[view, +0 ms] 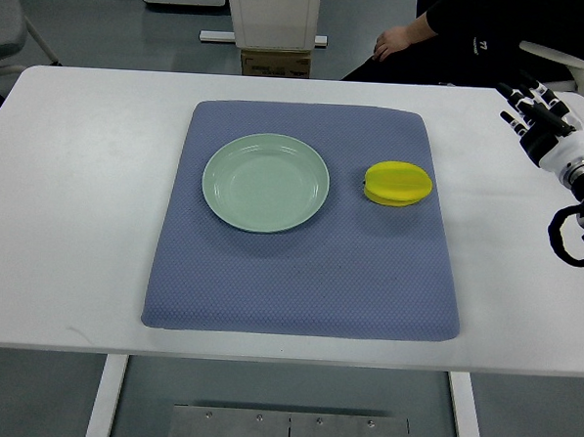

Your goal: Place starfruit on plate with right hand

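Table (77,217) is stretching white across the room, with a blue mat (299,278) lying in the middle of it. Towards the left of that mat a pale green plate (224,210) is sitting bare, nothing in it yet. Just to its right, apart from the rim and also on the mat, the yellow starfruit (399,183) is lying on its side, untouched. Further right, well clear of the fruit, the right hand (544,116) is hanging over the table's far right corner, fingers spread loosely and gripping nothing. No left arm is showing. Someone is sitting behind the table, a hand (391,43) resting on a knee. To my eye the reach is what's in hand now: the hand should be coming in from the right, closing gently across the fruit's ridges so it isn't rolling, then lifting it over the rim and setting it mid-plate
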{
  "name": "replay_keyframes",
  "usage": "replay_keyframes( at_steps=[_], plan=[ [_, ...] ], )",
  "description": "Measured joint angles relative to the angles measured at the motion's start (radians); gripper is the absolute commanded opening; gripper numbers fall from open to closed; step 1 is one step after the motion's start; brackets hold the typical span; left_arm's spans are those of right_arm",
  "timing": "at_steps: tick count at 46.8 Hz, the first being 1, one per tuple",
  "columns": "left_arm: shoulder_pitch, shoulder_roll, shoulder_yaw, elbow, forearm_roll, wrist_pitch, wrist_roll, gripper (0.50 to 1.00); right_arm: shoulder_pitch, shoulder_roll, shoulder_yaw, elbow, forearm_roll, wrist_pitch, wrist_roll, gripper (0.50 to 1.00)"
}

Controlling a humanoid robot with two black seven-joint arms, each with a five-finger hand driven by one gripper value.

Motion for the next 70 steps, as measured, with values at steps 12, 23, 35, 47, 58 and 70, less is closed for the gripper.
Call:
replay_keyframes(
  at_steps=[12, 23, 35, 47, 58, 70],
  plan=[
    [0.000, 0.000, 0.000, 0.000, 0.000, 0.000, 0.000, 1.000, 0.017, -0.003, -0.006, -0.001, -0.007, 0.020, -0.040, 1.000],
    [0.000, 0.000, 0.000, 0.000, 0.000, 0.000, 0.000, 1.000, 0.024, -0.002, -0.039, -0.009, -0.008, 0.025, -0.063, 1.000],
    [0.000, 0.000, 0.000, 0.000, 0.000, 0.000, 0.000, 1.000, 0.028, -0.007, -0.042, -0.012, -0.009, 0.011, -0.072, 1.000],
    [0.000, 0.000, 0.000, 0.000, 0.000, 0.000, 0.000, 1.000, 0.056, 0.002, -0.042, -0.037, -0.009, 0.014, -0.139, 1.000],
    [0.000, 0.000, 0.000, 0.000, 0.000, 0.000, 0.000, 1.000, 0.059, 0.020, -0.034, -0.040, -0.006, 0.021, -0.106, 1.000],
    [0.000, 0.000, 0.000, 0.000, 0.000, 0.000, 0.000, 1.000, 0.058, 0.041, -0.038, -0.024, -0.005, 0.037, -0.076, 1.000]
  ],
)
